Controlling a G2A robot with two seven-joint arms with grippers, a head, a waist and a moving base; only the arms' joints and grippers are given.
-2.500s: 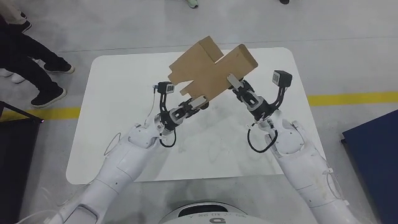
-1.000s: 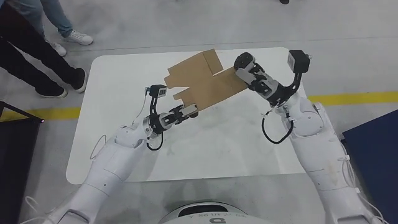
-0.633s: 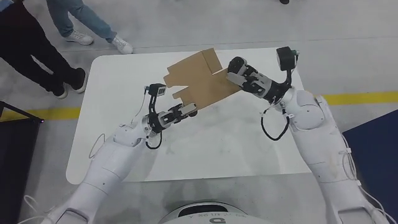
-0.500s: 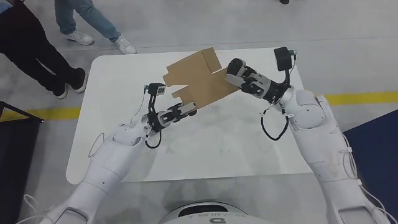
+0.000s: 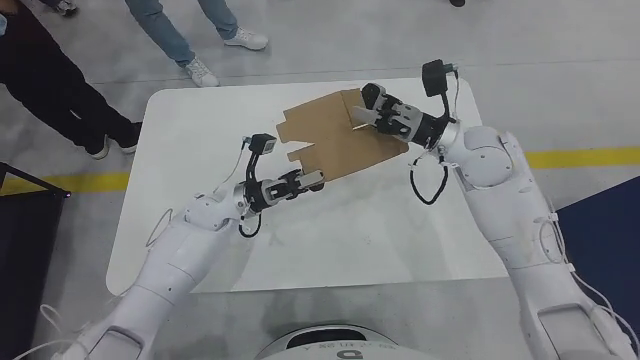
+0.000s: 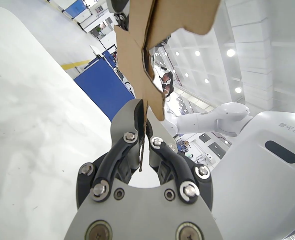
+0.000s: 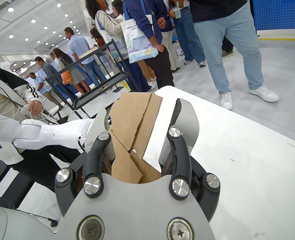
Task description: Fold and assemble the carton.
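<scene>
The left jaws are squeezing shut on a thin edge of the carton. One finger is pressing on each side of the brown card. The right jaws are standing wide open. A flap of the carton is poking in between them. It is lying close to one finger, and the other finger is sitting well apart from it.

Seen from above, the carton is looking like a flat brown sheet with cut flaps and fold lines. It is not yet made into a box. It is hanging between the two arms. The left jaws are holding its near corner and the right jaws are sitting at its far side. The carton is being held over the far middle part of the white desk. No part of it is touching the desk. A yellow line is running across the grey floor beside the desk.
</scene>
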